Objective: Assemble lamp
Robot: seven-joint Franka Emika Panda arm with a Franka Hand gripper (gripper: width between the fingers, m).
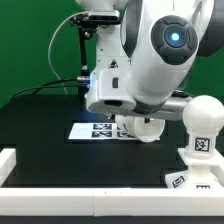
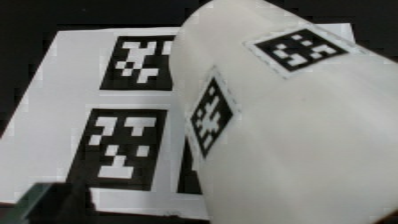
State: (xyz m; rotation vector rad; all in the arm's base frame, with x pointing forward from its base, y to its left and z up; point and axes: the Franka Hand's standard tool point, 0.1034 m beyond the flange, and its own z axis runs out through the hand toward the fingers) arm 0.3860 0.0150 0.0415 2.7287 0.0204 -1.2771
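The white cone-shaped lamp shade [image 2: 285, 120] lies on its side across the marker board [image 2: 107, 90] and fills most of the wrist view, with two tags facing the camera. In the exterior view the shade [image 1: 141, 126] rests on the table under my arm. My gripper [image 2: 199, 215] is low over it. One dark fingertip [image 2: 50, 205] shows well apart from the shade's edge; the other is hidden. The round bulb [image 1: 205, 122] stands upright at the exterior view's right. The blocky base [image 1: 188, 181] lies at the front right, partly cut off.
The marker board [image 1: 92, 130] lies partly under the shade on the black table. A white rail [image 1: 90, 200] runs along the front and a white block [image 1: 6, 160] stands at the exterior view's left. A camera stand [image 1: 85, 40] rises at the back.
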